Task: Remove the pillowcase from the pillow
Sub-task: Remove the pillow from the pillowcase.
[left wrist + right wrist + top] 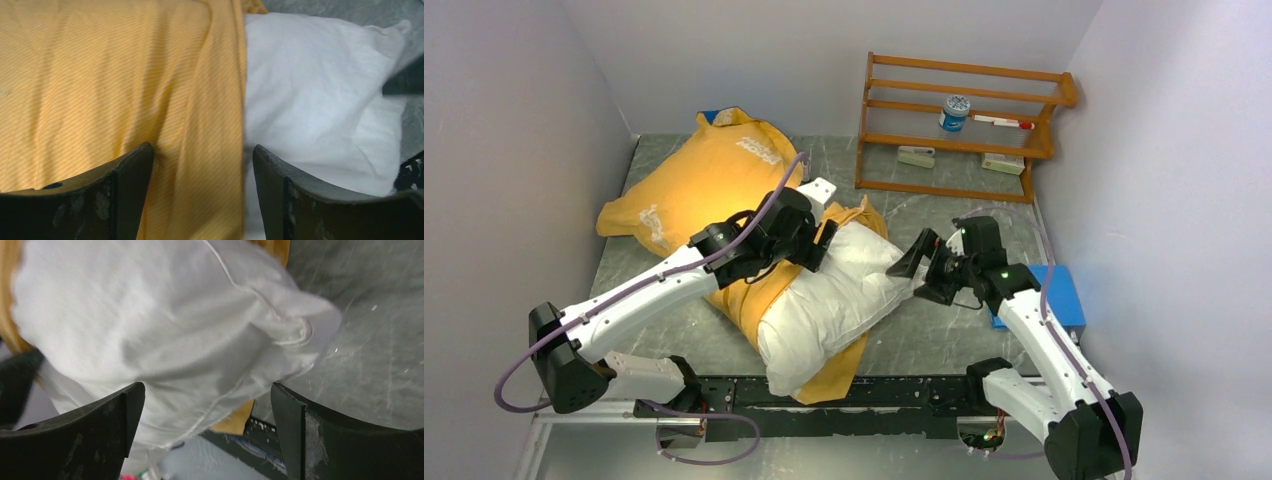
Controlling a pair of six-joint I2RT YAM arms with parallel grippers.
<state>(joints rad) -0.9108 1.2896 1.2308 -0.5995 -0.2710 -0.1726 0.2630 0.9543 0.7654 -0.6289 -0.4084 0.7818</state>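
Pillow (839,300) half out of the pillowcase (714,175), nothing gripped.
Left tool (200,152) gapes wide over the case's edge, where yellow meets white. Right tool (207,390) is spread around the pillow's corner, not clenched. Only the top view shows the case trailing to the tabletop's (924,335) far left, with the pillow lying mid-table. The wrist views show the finger gaps.

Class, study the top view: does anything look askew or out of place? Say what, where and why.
The pillow lies diagonally, its near end overhanging the table onto the black rail. The pillowcase is only partly peeled back and lies crumpled towards the far left.
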